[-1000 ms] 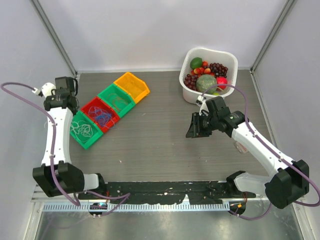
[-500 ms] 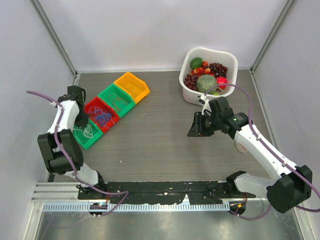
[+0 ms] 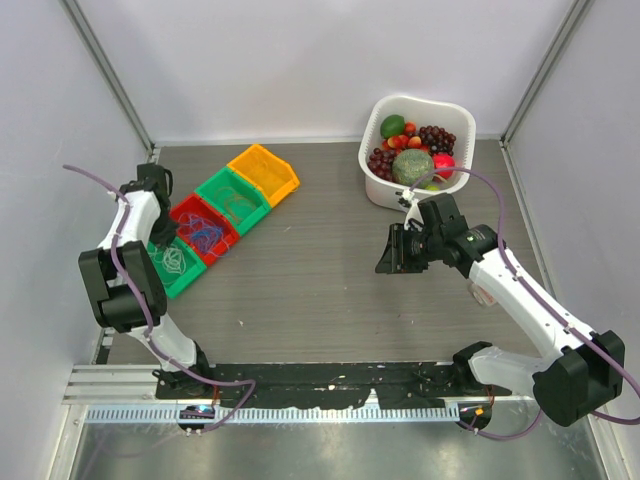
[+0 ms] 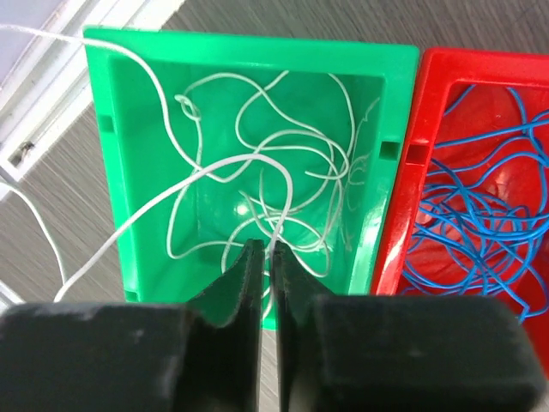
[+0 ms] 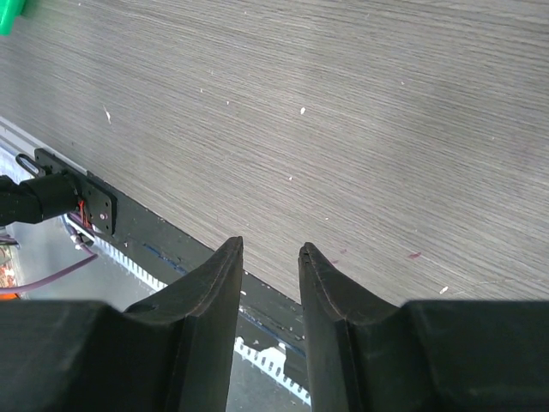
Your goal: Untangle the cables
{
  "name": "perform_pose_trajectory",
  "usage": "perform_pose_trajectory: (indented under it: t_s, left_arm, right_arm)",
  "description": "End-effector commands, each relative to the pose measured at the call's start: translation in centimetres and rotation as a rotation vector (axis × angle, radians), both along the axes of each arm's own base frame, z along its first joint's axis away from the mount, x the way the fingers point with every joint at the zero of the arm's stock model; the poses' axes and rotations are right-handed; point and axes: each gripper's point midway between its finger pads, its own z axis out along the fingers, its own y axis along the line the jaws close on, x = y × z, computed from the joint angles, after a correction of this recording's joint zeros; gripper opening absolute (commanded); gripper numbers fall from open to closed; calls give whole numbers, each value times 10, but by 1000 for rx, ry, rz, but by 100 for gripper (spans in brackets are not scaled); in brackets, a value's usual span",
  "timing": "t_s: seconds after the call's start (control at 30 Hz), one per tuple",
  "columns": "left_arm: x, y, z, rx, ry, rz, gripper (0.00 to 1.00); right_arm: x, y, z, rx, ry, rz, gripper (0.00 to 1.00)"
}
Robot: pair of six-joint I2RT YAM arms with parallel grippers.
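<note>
We see our left gripper just opening at a white cable above the green bin, its loops lying inside, blue cables in the red bin just beside, our right gripper half open, holding nothing, over the table

your grey table carries a slanted row: green bin, red bin, another green bin, orange bin. a white basket sits back right, and the table has tiny specks, perhaps crumbs.
</note>
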Motion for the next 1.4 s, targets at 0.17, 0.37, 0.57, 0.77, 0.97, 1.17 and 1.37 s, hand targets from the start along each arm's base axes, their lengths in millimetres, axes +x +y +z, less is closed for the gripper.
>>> perform_pose_trajectory:
  t_s: [0.17,0.37,0.57,0.77,0.97,1.17,1.37]
  left_arm:
    - [8,18,52,119,-66,-31,60]
    - [-8,10,84,124,-155,-29,85]
    - [-51,30,90,120,-199,142,97]
    - [-88,82,83,158,-200,289,93]
    - [-97,107,63,234,-106,206,66]
    - [-89,123,37,288,-74,173,57]
    - [-79,133,14,310,-56,142,66]
  right_arm:
    - [2,3,30,48,-36,-24,36]
    - [4,3,39,58,-42,-48,36]
    - [6,4,50,67,-45,-48,36]
    - [-4,2,52,52,-32,-16,35]
    - [-7,2,51,48,-16,-5,35]
    - [-3,3,55,46,-20,-10,35]
    - [-1,6,50,46,11,-10,35]
